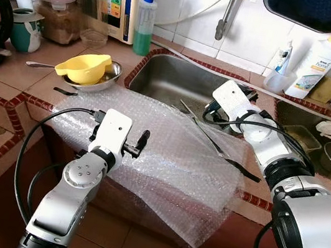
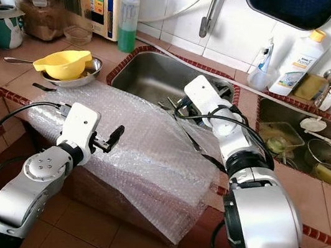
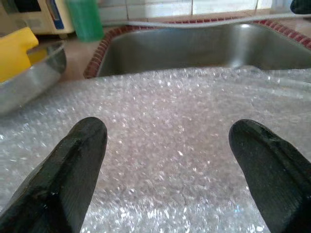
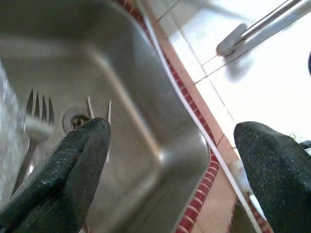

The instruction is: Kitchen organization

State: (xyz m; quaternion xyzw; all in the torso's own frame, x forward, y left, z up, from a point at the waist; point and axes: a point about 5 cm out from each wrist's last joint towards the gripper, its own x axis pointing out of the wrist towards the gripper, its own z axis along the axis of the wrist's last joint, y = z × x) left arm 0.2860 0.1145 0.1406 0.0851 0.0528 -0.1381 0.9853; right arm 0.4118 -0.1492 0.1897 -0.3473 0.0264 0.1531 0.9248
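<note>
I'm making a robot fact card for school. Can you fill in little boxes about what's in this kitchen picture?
place: tiled kitchen counter with a steel sink
cover: bubble wrap spread over the counter edge
left hand: open, hovering over the bubble wrap
right hand: open, at the sink's near edge
in sink: a fork
on wrap: long thin utensils
nearby: yellow funnel in a metal bowl, green bottle

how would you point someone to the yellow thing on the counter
Start at the steel sink set in the tiled counter and look to its left, beside the green bottle. A shallow metal bowl sits there, and the yellow funnel lies inside it, a bright yellow thing.
</note>
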